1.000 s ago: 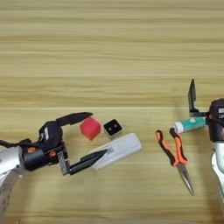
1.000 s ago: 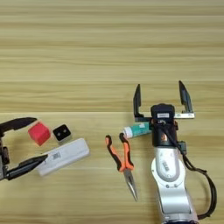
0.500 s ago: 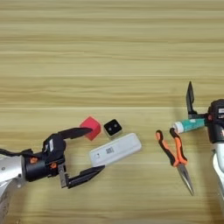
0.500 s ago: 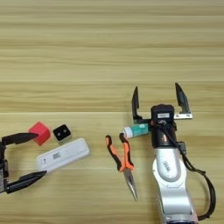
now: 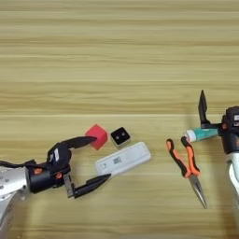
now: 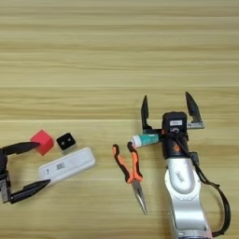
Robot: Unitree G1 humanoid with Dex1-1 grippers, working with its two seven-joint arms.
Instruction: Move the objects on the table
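My left claw (image 5: 91,161) has come down beside the white device (image 5: 123,158), wide open, empty; I approach squarely before closing.

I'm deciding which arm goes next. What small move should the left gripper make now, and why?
Probably ease the left gripper back and right, so its open fingers straddle the near end of the white device. That end lies close to its fingertips, it holds nothing, and the red cube sits beside its upper finger. The right gripper hovers open over the tube.
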